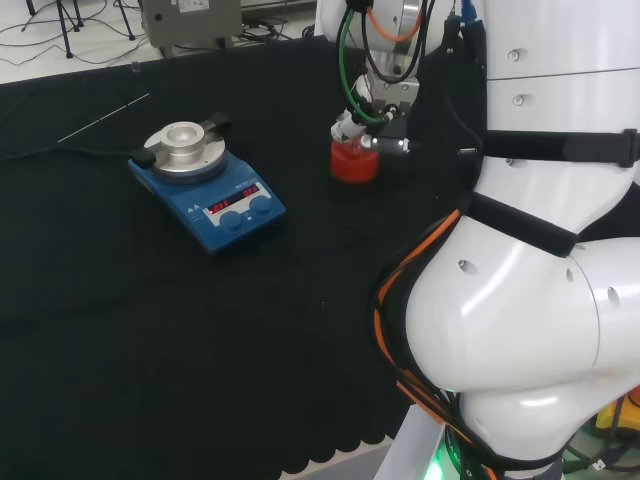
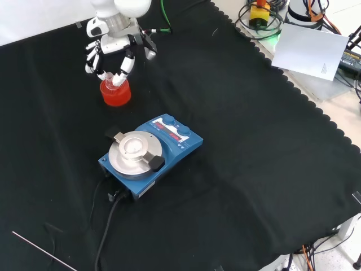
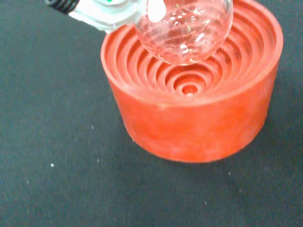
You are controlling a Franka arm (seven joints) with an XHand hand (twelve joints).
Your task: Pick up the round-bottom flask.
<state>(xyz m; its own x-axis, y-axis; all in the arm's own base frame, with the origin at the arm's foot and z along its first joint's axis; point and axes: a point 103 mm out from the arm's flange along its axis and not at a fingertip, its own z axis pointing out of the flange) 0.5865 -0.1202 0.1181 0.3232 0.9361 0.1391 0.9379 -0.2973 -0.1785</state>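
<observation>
Gripping the clear round-bottom flask (image 3: 184, 28) by its neck, fingers curled round it, the hand (image 2: 110, 56) holds the bulb just clear of the red ribbed stand (image 3: 199, 109), far beyond the blue hotplate (image 2: 149, 155) in the front view.

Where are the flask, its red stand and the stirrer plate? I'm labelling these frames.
round-bottom flask (image 3: 184, 28), wrist view, on its glass bulb.
red ribbed stand (image 3: 199, 125), wrist view, on its outer wall.
stirrer plate (image 2: 134, 148), front view, on its round metal top.
</observation>
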